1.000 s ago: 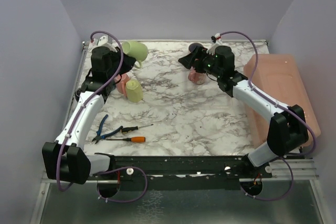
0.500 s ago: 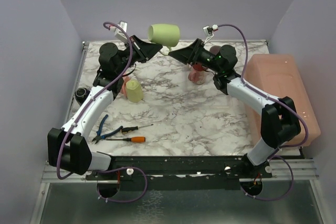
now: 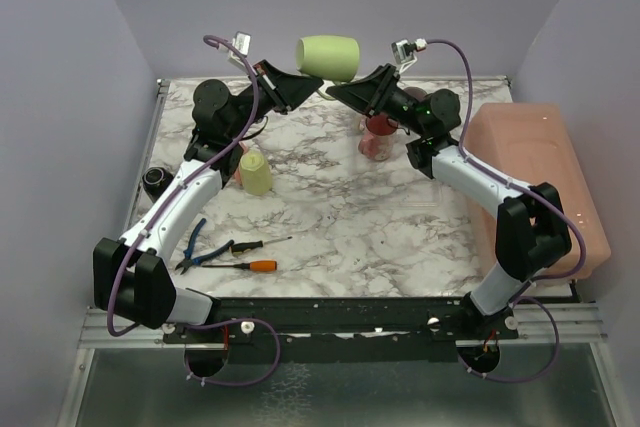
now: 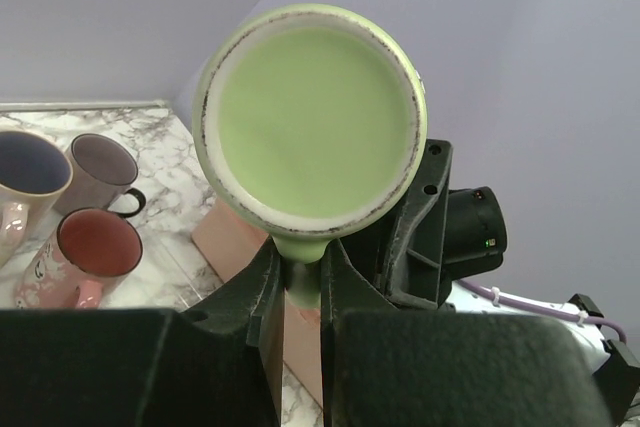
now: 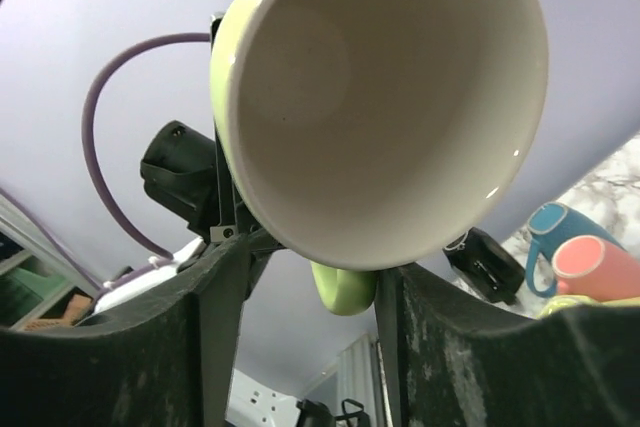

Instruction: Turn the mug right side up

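Note:
The light green mug (image 3: 328, 57) lies on its side in the air above the back of the table, mouth toward the right arm. My left gripper (image 3: 310, 88) is shut on its handle. In the left wrist view the mug's base (image 4: 312, 117) faces the camera and the handle (image 4: 301, 269) is pinched between the jaws. My right gripper (image 3: 340, 94) is open just below the mug. In the right wrist view the mug's white inside (image 5: 380, 97) faces the camera, and the handle (image 5: 343, 290) hangs between the spread fingers (image 5: 215, 332), with a gap on the left side.
An upside-down yellow-green mug (image 3: 255, 172) and a pink mug (image 3: 232, 159) stand at the left, a dark cup (image 3: 155, 179) at the left edge. Pink mugs (image 3: 378, 139) stand under the right arm. A pink bin (image 3: 535, 177) fills the right side. Pliers (image 3: 195, 247) and screwdrivers (image 3: 262, 266) lie near the front.
The left gripper lifted the green mug from the back left of the table into the air. The right gripper rose to meet it under its mouth.

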{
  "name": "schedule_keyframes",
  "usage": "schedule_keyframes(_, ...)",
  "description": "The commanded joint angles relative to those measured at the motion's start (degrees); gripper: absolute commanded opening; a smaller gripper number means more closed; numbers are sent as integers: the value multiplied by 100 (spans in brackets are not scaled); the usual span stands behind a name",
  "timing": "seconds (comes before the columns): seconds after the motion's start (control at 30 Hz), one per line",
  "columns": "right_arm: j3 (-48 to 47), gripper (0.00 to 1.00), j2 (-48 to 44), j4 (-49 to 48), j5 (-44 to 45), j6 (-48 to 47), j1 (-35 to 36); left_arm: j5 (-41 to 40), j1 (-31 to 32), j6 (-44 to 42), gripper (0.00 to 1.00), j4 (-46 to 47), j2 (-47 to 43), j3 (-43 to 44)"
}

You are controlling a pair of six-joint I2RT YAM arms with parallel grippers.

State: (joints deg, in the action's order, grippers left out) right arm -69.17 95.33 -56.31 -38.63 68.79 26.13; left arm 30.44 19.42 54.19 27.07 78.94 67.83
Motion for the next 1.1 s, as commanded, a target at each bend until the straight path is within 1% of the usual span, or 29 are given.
schedule_keyframes(0.0,-199,51,122,-447,34,444,-44,188,85,63,0,739,-45,260)
schedule_keyframes(0.03,-225,46,137,-452,47,542,-39,203,95,65,0,765,-53,243)
schedule_keyframes(0.07,-284,39,162,-421,33,655,-43,229,101,61,0,803,-58,229)
schedule_keyframes(0.13,-449,32,247,-427,-18,893,-43,235,122,10,0,855,-81,198)
schedule_keyframes(0.23,-567,25,326,-492,-17,1101,-48,249,141,-9,0,923,-119,195)
schedule_keyframes(0.33,-545,17,296,-430,52,1103,-47,243,149,-6,0,964,-143,193)
schedule_keyframes(0.37,-527,11,282,-425,77,1113,-52,247,150,-1,0,966,-145,194)
schedule_keyframes(0.4,-514,4,270,-424,102,1114,-55,255,150,3,0,965,-150,187)
schedule_keyframes(0.43,-492,1,240,-407,140,1118,-53,265,154,-1,0,967,-157,191)
schedule_keyframes(0.47,-469,1,212,-366,185,1108,-54,277,158,-26,0,967,-160,180)
schedule_keyframes(0.5,-455,1,175,-329,223,1049,-55,262,153,-38,2,967,-174,167)
schedule_keyframes(0.6,-472,1,62,-70,278,769,-51,140,157,-49,23,962,-235,91)
schedule_keyframes(0.63,-460,1,14,-12,327,673,-55,93,158,-49,32,947,-242,71)
schedule_keyframes(0.7,-413,1,-110,103,448,465,-51,36,157,-94,48,818,-264,60)
schedule_keyframes(0.77,-392,1,-241,253,565,193,-53,-56,154,-189,62,666,-278,49)
schedule_keyframes(0.8,-369,1,-325,347,644,42,-54,-100,151,-254,68,562,-289,46)
schedule_keyframes(0.9,-331,1,-630,791,955,-625,-55,-357,152,-623,82,109,-346,41)
schedule_keyframes(1.07,-542,1,-1168,2590,1730,-2199,-96,-933,150,-1259,92,-842,-404,114)
